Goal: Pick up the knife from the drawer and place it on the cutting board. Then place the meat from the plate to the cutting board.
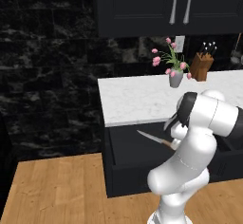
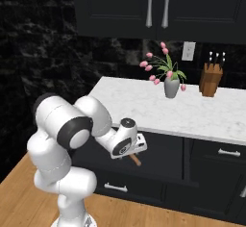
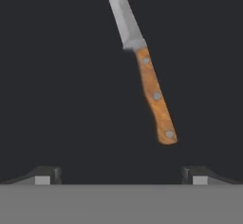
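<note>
**Knife lying in the open drawer**

The drawer (image 1: 128,156) is pulled out from under the white counter (image 1: 137,99); it is black, wide and shallow, with a dark inside. The knife (image 3: 142,66) lies flat on the drawer floor, at a slant. Its blade is long and silver, and its handle is orange-brown wood with three small rivets. In the left base view the blade (image 1: 149,136) points up and to the left, toward the counter edge.
</note>
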Available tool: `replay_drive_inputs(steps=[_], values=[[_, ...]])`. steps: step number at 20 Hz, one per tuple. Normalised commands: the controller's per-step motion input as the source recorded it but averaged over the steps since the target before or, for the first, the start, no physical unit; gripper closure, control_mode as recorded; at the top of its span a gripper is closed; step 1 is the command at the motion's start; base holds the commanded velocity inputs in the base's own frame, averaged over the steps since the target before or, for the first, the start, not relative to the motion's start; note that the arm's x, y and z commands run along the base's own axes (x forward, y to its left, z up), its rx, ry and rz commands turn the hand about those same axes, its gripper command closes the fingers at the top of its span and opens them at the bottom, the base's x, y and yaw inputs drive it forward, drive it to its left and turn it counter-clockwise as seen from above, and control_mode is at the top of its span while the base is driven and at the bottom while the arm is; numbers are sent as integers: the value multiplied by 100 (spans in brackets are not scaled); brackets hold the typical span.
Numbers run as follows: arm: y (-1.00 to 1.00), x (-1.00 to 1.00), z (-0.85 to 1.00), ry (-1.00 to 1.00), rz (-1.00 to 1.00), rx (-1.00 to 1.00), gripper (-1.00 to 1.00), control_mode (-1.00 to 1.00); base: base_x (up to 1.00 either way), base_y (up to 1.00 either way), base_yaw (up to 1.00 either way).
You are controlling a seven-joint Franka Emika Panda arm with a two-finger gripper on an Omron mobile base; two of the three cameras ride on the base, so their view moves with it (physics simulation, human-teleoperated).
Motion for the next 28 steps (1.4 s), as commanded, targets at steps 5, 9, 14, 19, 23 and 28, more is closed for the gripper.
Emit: replay_drive_inputs(steps=[5, 9, 14, 19, 23, 28], values=[[0, 11, -17, 0, 0, 0, -100, -100, 0, 0, 0], [0, 13, -16, 0, 0, 0, -100, -100, 0, 0, 0], [0, 20, -17, 0, 0, 0, -100, -100, 0, 0, 0], [0, 16, -17, 0, 0, 0, -100, -100, 0, 0, 0], [0, 8, -17, 0, 0, 0, -100, -100, 0, 0, 0], [0, 4, -15, 0, 0, 0, -100, -100, 0, 0, 0]])
